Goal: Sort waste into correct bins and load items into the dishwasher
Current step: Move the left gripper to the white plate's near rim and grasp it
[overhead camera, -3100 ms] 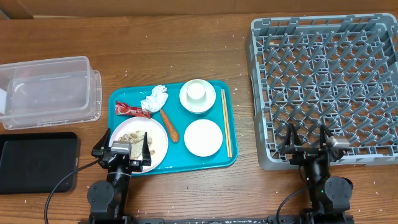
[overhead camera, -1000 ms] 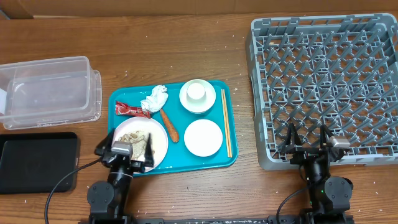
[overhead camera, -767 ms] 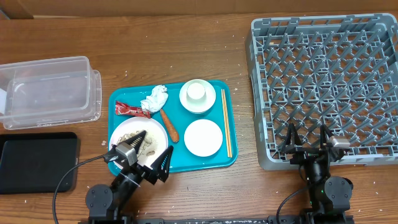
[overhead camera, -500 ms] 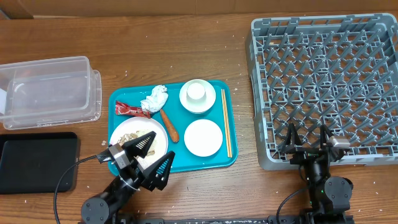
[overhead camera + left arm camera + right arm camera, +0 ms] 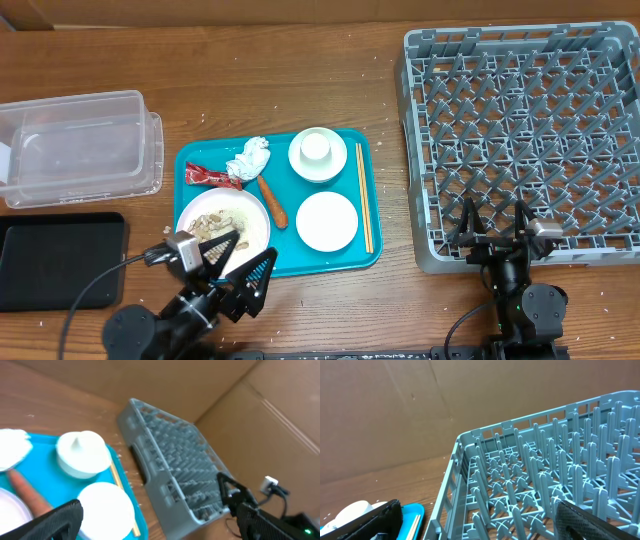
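On the teal tray lie a red wrapper, a white tissue, an orange carrot stick and a plate of beige scraps. A small cup in a bowl, an empty plate and chopsticks are on the tray too. My left gripper is open and empty, raised over the tray's front edge and angled right. Its view shows the cup, the plate and the grey dish rack. My right gripper is open and empty at the rack's front edge.
A clear plastic tub stands at the left, with a flat black tray in front of it. The teal tray sits mid-table. The right wrist view shows the rack's pegs and the tray's corner. Cardboard walls stand behind.
My left arm has lifted off the scraps plate, drawn back toward the front edge and turned right, its gripper open throughout. The right arm has not moved.
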Controlling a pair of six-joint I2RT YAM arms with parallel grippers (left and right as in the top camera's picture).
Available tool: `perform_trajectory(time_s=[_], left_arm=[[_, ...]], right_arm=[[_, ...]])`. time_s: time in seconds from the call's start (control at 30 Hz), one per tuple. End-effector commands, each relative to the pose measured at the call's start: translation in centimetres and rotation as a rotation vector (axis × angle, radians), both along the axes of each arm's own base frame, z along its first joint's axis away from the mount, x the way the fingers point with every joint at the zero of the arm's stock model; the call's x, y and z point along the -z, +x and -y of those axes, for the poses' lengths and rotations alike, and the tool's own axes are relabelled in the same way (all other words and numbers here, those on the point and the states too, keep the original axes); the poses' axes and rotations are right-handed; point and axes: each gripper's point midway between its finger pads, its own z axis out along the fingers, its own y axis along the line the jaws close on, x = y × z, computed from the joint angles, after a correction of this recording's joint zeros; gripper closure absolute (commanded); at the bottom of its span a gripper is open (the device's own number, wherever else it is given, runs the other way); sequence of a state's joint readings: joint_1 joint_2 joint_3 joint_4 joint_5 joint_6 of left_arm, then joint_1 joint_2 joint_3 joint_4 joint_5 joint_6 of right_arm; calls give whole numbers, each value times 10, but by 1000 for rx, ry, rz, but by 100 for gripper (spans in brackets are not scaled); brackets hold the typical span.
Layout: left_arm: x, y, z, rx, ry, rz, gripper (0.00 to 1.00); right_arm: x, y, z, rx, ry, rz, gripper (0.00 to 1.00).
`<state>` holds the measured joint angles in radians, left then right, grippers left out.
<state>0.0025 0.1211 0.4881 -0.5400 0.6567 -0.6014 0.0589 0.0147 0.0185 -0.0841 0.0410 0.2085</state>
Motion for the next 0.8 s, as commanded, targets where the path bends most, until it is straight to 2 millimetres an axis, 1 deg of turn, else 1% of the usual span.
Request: perform_trajectory(time_s=[0.0,0.1,0.2,0.33,0.4,0.5,0.57,0.6,0.63,0.7,0.77], left_arm=[[-25,7,-17,-84,175,13,0],[-29,9,-22,-94,225,-100,0],[-30,9,-29,-106,277,-250,0],[-34,8,-30,-83,303,-398,0],[-40,8,-26,-55,290,-435,0],[-48,8,-12,24,235,-443,0],[-52,4,0,86,152,-477,0],[-59,-3,12,168,110,-462,0],[-62,-5,16,196,102,-449,0],[-63,-6,17,205,108,-441,0],[-59,-7,13,183,122,-460,0]], right_arm=[[2,0,2,11,-3,5,0],[2,0,2,11,-3,5,0],[2,0,2,11,-3,5,0],[2,0,2,11,-3,5,0],[2,0,2,11,-3,5,0],[2,0,2,11,-3,5,0],[2,0,2,11,-3,5,0],[2,0,2,11,-3,5,0],[2,0,2,11,-3,5,0],[2,0,2,11,-3,5,0],[2,0,2,11,-3,5,0]])
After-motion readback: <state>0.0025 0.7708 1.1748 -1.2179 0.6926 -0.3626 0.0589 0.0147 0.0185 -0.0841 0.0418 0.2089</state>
